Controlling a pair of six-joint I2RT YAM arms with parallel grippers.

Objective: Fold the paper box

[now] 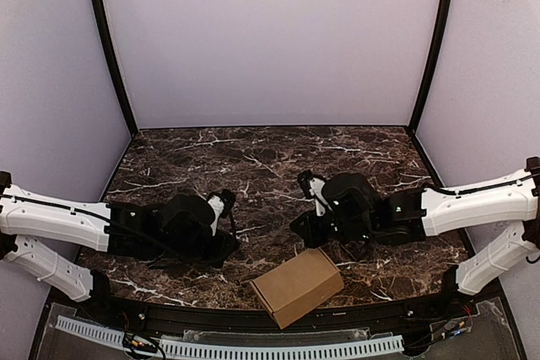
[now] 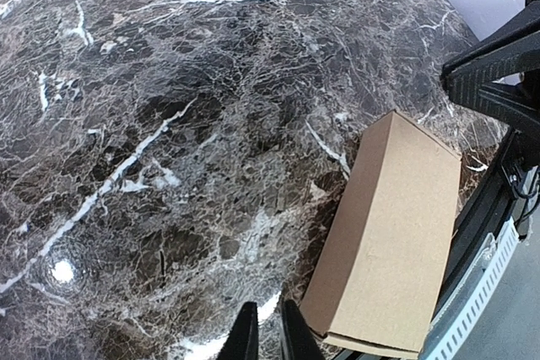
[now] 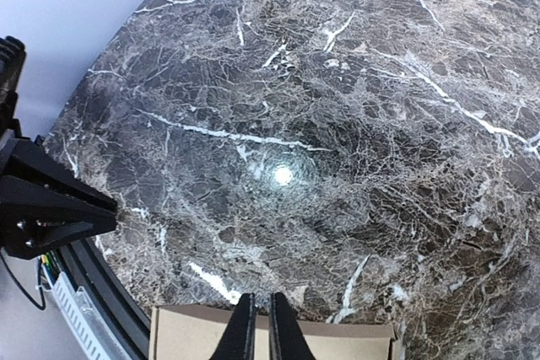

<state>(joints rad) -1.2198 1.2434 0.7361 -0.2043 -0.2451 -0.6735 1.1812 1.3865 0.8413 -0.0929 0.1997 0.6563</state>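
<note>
The paper box (image 1: 297, 286) is a closed, plain brown rectangular box lying on the marble table at its near edge, between the two arms. My left gripper (image 1: 229, 246) is shut and empty, and sits just left of the box without touching it. In the left wrist view its fingertips (image 2: 263, 335) hover over the marble beside the box's near corner (image 2: 396, 233). My right gripper (image 1: 297, 232) is shut and empty, just above and behind the box. In the right wrist view its tips (image 3: 256, 326) stand over the box's far edge (image 3: 337, 343).
The dark marble table (image 1: 253, 158) is enclosed by lilac walls on three sides. A black rim and a white perforated rail (image 1: 253, 347) run along the near edge, close to the box. The right gripper's body (image 2: 489, 73) shows in the left wrist view, and the left gripper's body (image 3: 42, 208) in the right wrist view.
</note>
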